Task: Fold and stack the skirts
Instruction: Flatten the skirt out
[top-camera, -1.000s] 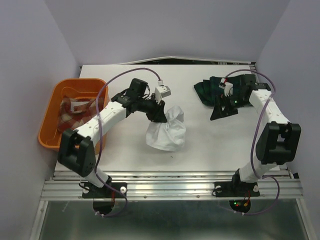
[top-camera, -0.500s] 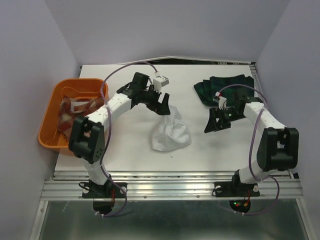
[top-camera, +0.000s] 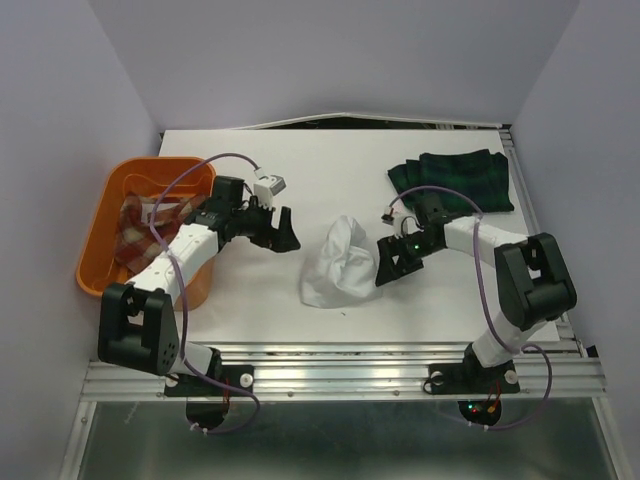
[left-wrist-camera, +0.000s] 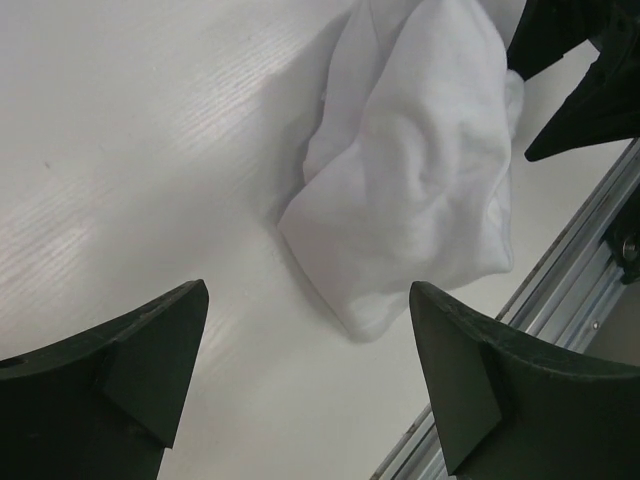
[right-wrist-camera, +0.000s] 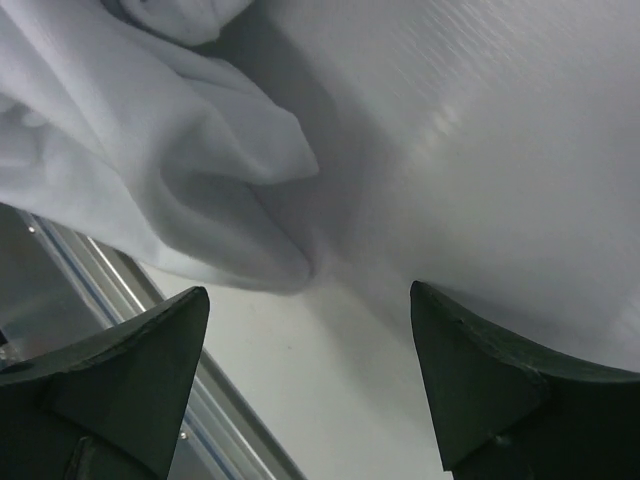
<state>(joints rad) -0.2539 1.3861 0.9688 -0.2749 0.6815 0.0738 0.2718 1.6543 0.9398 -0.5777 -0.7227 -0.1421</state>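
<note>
1. Top external view: the white skirt (top-camera: 338, 265) lies bunched in the middle of the worktop (top-camera: 250, 300), not yet flattened. A second ago it hung gathered from the left end effector (top-camera: 283, 230), which has since let it drop and drawn back toward the orange basket (top-camera: 95, 250).
2. Meanwhile the right end effector (top-camera: 382, 265) has left the green-navy plaid skirt (top-camera: 455, 180), which lies flat at the far right, and has come over to the white skirt's right edge.
3. We read this as a handover between garments. The plaid one looks folded and parked, the white one is next to be spread and folded, and the red-and-tan plaid skirt (top-camera: 140, 225) waits in the basket.
4. Both end effectors are spread wide and hold nothing. Each wrist view shows bare worktop between its own fingers.
5. The left wrist view adds the skirt's near corner lying just beyond the fingers and the other arm's dark fingers past the cloth. The right wrist view adds a rolled hem close ahead and the worktop's metal edge rail. From above we cannot tell whether the right fingers touch the cloth; the wrist view suggests they sit just beside it.
6. Only the top view shows the basket and both plaid skirts.
</note>
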